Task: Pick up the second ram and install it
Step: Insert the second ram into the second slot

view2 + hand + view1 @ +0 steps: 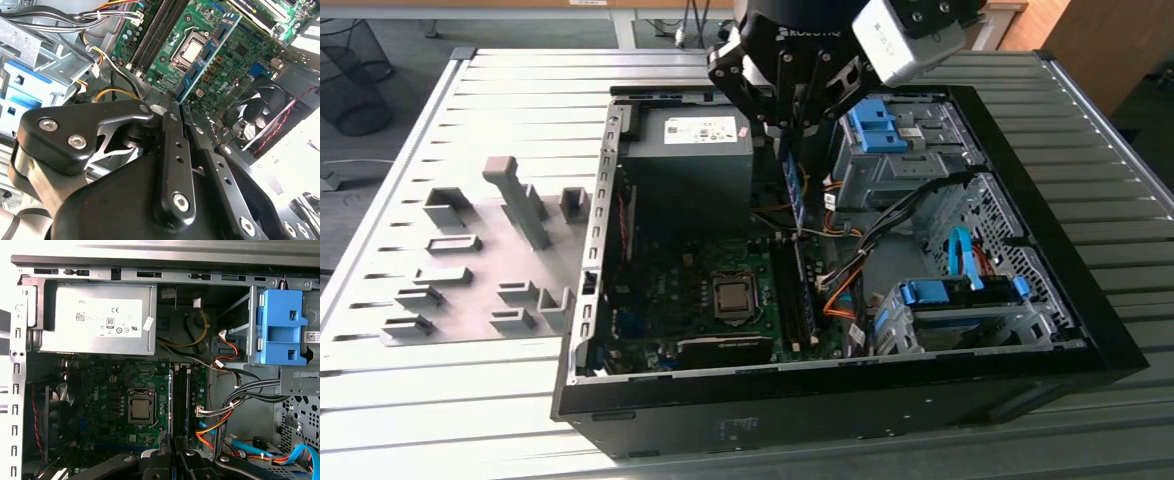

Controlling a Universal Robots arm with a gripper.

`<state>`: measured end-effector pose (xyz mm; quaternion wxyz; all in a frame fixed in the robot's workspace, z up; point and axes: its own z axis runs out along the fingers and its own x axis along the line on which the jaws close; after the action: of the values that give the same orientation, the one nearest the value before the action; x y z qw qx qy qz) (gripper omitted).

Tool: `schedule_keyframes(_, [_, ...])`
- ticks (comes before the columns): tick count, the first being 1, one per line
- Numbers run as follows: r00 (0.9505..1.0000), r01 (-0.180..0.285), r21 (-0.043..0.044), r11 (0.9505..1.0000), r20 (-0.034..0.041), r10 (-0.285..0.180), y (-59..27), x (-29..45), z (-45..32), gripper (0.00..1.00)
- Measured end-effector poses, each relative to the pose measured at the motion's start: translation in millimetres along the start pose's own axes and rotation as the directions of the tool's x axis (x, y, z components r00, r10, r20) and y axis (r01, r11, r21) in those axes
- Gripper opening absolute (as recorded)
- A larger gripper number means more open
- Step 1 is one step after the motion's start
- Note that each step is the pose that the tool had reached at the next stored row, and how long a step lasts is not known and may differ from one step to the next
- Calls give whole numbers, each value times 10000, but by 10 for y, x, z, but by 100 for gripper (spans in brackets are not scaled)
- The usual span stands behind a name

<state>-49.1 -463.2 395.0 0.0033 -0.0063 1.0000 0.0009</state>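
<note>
Second ram (793, 185), the long thin blue-green circuit-board stick with dark chips, hangs edge-down in your black gripper (787, 125); its jaws are clamped on it, above the open black computer case (854, 400). You have it lifted; it is not yet seated. Below it on the green motherboard (110, 390) run the dark memory slots (181, 400), one seemingly already holding a stick. Beside the slots, orange and black cables (220, 420) crowd close and could snag. Farther from the slots sit the filled processor socket (140, 409), the grey power supply box (97, 320) and the bright blue drive-bay clip (282, 330). Beyond the case, grey plastic fixture blocks (520, 200) stand on the ribbed surface (454, 380).
</note>
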Motion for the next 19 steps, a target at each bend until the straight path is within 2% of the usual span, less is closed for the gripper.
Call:
schedule_keyframes(11, [10000, 25, -3, 10000, 1, -25, -2, 1, 17, 14])
schedule_keyframes(13, [9998, 181, 2, 9998, -6, -181, -3, 0, 48, 14])
schedule_keyframes(19, [9998, 194, 4, 9998, -7, -194, -3, -13, 158, 14])
